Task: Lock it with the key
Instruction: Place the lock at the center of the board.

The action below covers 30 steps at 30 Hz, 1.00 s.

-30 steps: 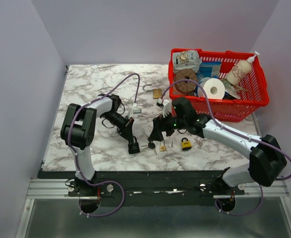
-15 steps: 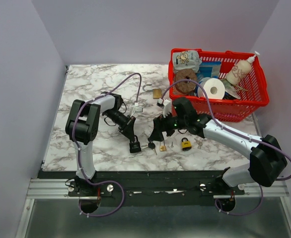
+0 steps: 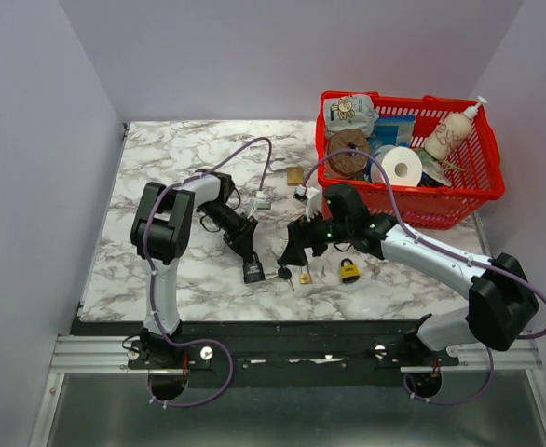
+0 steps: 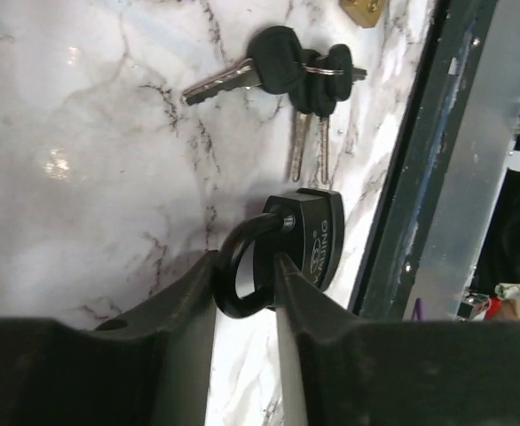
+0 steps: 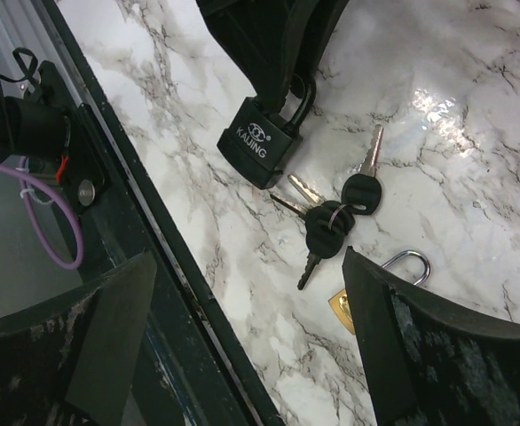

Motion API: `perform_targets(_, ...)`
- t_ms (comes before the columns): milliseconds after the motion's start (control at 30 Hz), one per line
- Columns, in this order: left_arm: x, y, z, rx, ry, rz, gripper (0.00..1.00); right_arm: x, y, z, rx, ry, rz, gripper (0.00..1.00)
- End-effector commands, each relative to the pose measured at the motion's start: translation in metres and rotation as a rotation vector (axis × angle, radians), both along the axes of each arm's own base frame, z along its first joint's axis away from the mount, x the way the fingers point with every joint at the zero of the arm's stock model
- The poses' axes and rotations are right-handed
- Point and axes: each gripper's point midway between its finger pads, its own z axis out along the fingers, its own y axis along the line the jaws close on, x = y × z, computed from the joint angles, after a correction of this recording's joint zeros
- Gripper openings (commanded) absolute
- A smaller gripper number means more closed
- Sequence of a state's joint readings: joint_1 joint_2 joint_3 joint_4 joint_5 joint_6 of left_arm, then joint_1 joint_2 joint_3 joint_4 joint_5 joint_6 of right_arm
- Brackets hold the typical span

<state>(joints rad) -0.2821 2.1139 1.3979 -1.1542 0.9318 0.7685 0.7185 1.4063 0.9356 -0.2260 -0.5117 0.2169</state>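
**Left arm swings in, black padlock edges toward the keys**

Compared with a second ago, the left arm's elbow has swung to the right and farther from the near edge. Its purple cable has lifted with it. The black rectangular metal padlock (image 4: 318, 238) has slid a little nearer the bunch of black-headed silver keys (image 4: 304, 75). The right arm, the keys and the basket sit as they did.

The left gripper (image 4: 245, 282) has its fingers opening around the padlock's black shackle, one on each side. The lock body lies on the white-and-grey marble tabletop (image 3: 161, 168), just short of the keys. The right gripper (image 3: 296, 250) hangs over the keys with its fingers spread wide and nothing between them.

The red plastic mesh basket (image 3: 445, 212) stands at the far right corner of the table. It holds a white paper roll (image 3: 403, 168), a cream pump bottle (image 3: 450, 133), a brown round disc (image 3: 348, 152), a pale printed pouch (image 3: 350, 114) and a blue packet (image 3: 396, 128).

Padlock and keys lie close to the dark strip along the near table edge. A small yellow padlock (image 3: 348, 271) sits just right of the keys. Bare marble stretches to the left and toward the far wall.
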Motion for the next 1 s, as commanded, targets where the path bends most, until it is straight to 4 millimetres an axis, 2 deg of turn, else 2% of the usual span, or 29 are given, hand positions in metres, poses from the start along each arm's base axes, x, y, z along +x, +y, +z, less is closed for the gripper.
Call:
perform_targets(0,0.012,0.003,-0.004,0.011,-0.09,-0.047,0.47,-0.001,0.003,0.003,0.017,0.005,0.015,0.95)
perform_targets(67,0.015,0.004,0.0,0.02,-0.115,-0.045,0.52,-0.001,0.003,0.005,0.022,0.003,0.018,0.95)
perform_targets(100,0.018,0.004,0.001,0.023,-0.135,-0.044,0.59,0.0,0.003,0.005,0.023,0.0,0.016,0.95)
perform_targets(200,0.031,0.005,0.014,0.038,-0.212,-0.027,0.69,0.001,0.004,0.009,0.03,-0.012,0.021,0.95)
perform_targets(333,0.053,0.006,0.042,0.04,-0.297,0.013,0.71,0.007,0.007,0.017,0.036,-0.049,0.025,0.95)
perform_targets(433,0.069,0.022,0.067,0.027,-0.319,0.09,0.73,0.016,0.009,0.029,0.034,-0.114,0.034,0.95)
perform_targets(467,0.077,0.036,0.073,0.022,-0.321,0.141,0.74,0.023,0.012,0.04,0.039,-0.169,0.053,0.95)
perform_targets(500,0.079,0.043,0.08,0.005,-0.324,0.178,0.76,0.025,0.011,0.042,0.026,-0.187,0.059,0.95)
perform_targets(533,0.081,0.05,0.095,-0.009,-0.35,0.222,0.78,0.029,0.012,0.049,0.025,-0.217,0.069,0.95)
perform_targets(567,0.084,0.057,0.103,-0.016,-0.364,0.264,0.81,0.035,0.014,0.05,0.007,-0.25,0.089,0.95)
perform_targets(600,0.091,0.074,0.105,-0.008,-0.393,0.33,0.97,0.045,0.016,0.064,-0.007,-0.303,0.095,0.95)
perform_targets(633,0.09,0.078,0.121,-0.006,-0.427,0.372,0.99,0.051,0.017,0.068,-0.026,-0.324,0.094,0.98)
perform_targets(667,0.093,0.09,0.126,0.004,-0.445,0.423,0.99,0.06,0.02,0.058,-0.07,-0.33,0.101,0.98)
perform_targets(700,0.098,0.101,0.126,0.01,-0.471,0.481,0.99,0.068,0.023,0.064,-0.084,-0.345,0.092,0.98)
perform_targets(733,0.098,0.106,0.14,0.017,-0.487,0.547,0.99,0.08,0.024,0.075,-0.107,-0.372,0.066,0.98)
perform_targets(767,0.099,0.109,0.144,0.012,-0.506,0.576,0.99,0.086,0.026,0.077,-0.12,-0.386,0.063,0.98)
perform_targets(800,0.102,0.111,0.144,0.006,-0.535,0.597,0.99,0.092,0.027,0.071,-0.141,-0.378,0.058,0.98)
perform_targets(833,0.103,0.115,0.152,0.022,-0.558,0.645,0.99,0.099,0.03,0.082,-0.143,-0.413,0.051,0.99)
perform_targets(867,0.106,0.116,0.155,0.028,-0.575,0.675,0.99,0.104,0.032,0.083,-0.168,-0.453,0.066,0.99)
perform_targets(900,0.115,0.118,0.157,0.022,-0.609,0.707,0.99,0.111,0.036,0.066,-0.226,-0.452,0.084,0.99)
perform_targets(933,0.116,0.122,0.164,0.015,-0.596,0.759,0.99,0.116,0.031,0.061,-0.304,-0.457,0.079,0.99)
perform_targets(967,0.117,0.122,0.17,-0.012,-0.59,0.778,0.99,0.127,0.036,0.072,-0.321,-0.496,0.089,0.99)
